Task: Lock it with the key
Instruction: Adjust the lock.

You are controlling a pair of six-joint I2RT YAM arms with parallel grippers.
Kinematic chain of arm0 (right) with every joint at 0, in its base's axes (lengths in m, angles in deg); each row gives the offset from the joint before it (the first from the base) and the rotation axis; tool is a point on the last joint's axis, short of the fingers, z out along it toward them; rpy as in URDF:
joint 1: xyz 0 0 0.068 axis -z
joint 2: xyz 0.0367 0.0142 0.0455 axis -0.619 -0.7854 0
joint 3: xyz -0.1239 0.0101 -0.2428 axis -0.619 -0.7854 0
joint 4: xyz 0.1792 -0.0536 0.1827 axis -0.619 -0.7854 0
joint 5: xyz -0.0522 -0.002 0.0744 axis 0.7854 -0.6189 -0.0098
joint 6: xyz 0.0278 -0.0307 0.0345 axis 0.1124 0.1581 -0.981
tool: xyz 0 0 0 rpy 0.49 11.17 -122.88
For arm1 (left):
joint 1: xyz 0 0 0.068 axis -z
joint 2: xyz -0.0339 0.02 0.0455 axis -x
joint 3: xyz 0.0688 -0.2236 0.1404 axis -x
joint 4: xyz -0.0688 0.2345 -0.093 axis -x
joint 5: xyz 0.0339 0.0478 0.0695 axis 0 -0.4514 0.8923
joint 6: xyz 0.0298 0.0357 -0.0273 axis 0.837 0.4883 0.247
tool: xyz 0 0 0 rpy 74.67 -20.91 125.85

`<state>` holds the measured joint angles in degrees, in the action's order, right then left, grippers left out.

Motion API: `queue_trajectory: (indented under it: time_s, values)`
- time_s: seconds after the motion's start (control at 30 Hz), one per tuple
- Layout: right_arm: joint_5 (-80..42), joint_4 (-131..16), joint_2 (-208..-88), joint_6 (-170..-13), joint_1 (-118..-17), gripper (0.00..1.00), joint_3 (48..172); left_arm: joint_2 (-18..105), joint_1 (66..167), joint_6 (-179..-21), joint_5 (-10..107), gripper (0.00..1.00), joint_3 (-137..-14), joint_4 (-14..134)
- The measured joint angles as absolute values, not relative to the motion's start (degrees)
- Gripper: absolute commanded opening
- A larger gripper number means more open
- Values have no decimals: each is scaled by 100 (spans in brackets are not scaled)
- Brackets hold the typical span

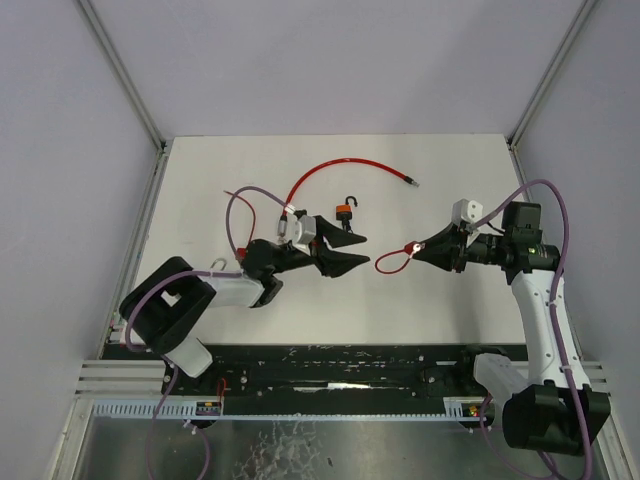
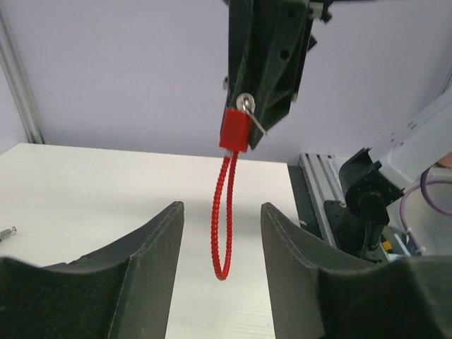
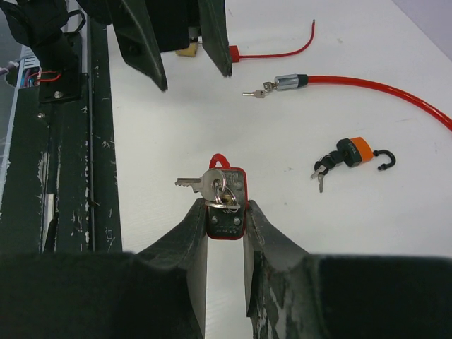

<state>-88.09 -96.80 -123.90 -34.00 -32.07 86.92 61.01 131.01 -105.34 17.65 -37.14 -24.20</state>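
My right gripper (image 3: 226, 212) is shut on a red padlock (image 3: 227, 205) and holds it above the table. Its red cable shackle (image 1: 391, 262) hangs as a loop towards the left arm. A silver key (image 3: 205, 183) on a ring sits at the lock's keyhole and sticks out to the left. In the left wrist view the red padlock (image 2: 235, 130) and its loop (image 2: 224, 219) hang straight ahead, between and beyond my open left gripper (image 2: 222, 233). The left gripper (image 1: 350, 250) is empty, a short way left of the loop.
A long red cable lock (image 1: 340, 166) with a metal end and keys (image 3: 263, 90) lies at the back of the table. A small orange padlock (image 1: 346, 211) with keys lies near the left fingers. The black base rail (image 1: 350, 365) runs along the near edge.
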Motion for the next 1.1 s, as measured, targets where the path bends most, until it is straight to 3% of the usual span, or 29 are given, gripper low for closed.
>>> queue_trajectory:
  time_s: [0.27,0.47,0.63,0.7,0.87,1.1]
  values:
    - [-8892,-9424,-12103,-3626,-2833,0,8296,4975,13407,-10271,2374,54,-3695,-984]
    - [-9000,-9212,-12116,-3866,-2586,0,8235,4980,13571,-9734,2344,55,-3841,-107]
    - [-9048,-8998,-12046,-4135,-2553,0,8119,4945,13571,-9762,2532,75,-3719,-111]
    - [-9148,-8620,-11961,-4574,-2542,0,7960,4871,13565,-9797,2641,77,-3701,-94]
    - [-9323,-7700,-11904,-5735,-2531,0,7726,4735,13324,-10116,2532,76,-3998,-46]
    - [-9087,-8084,-11876,-5803,-2531,0,8344,4822,12988,-10590,2221,69,-5251,330]
